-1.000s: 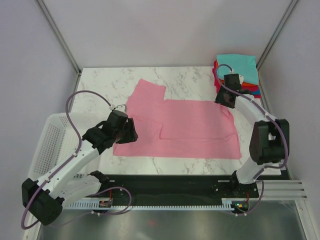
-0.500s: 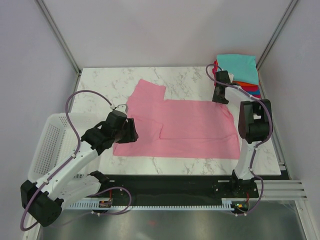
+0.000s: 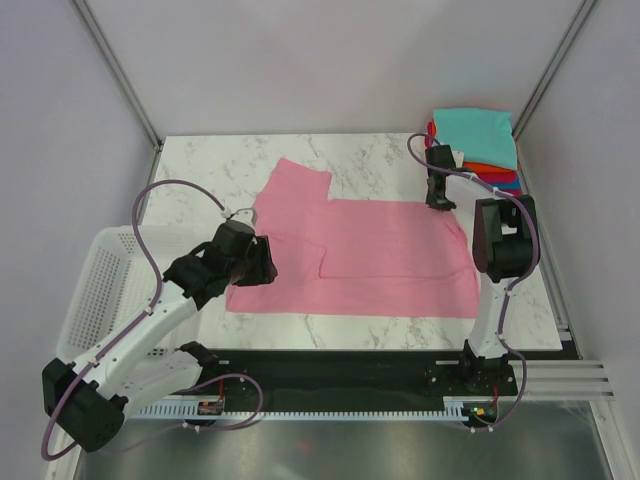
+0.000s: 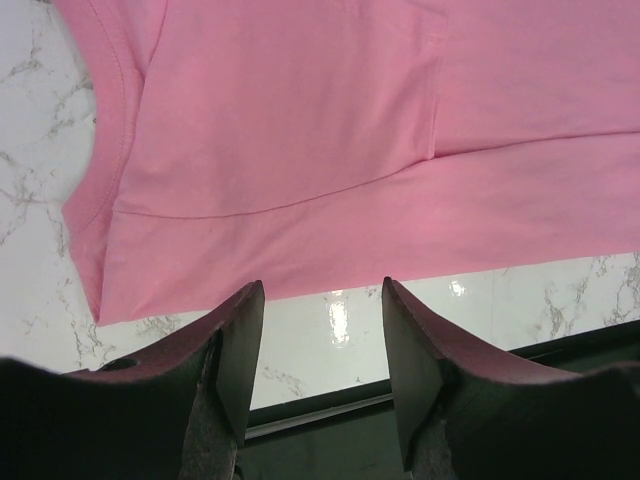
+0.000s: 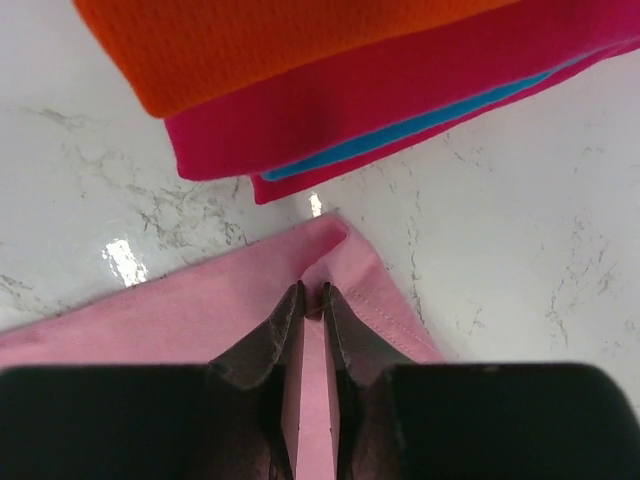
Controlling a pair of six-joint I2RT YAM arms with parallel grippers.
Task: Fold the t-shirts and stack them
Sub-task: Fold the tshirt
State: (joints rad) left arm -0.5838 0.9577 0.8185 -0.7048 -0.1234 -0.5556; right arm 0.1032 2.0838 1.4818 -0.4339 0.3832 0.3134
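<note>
1 pink tee [image 3: 370, 255] flat, 4 folded tees [image 3: 478, 130] stacked

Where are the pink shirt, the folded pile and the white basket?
pink shirt [image 3: 380, 250], top view, middle of its body.
folded pile [image 3: 478, 133], top view, teal top layer.
white basket [image 3: 95, 290], top view, mesh wall.

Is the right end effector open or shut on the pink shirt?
Shut: the right end effector has its fingers nearly together, pinching a raised ridge of the pink shirt at its corner.
</note>
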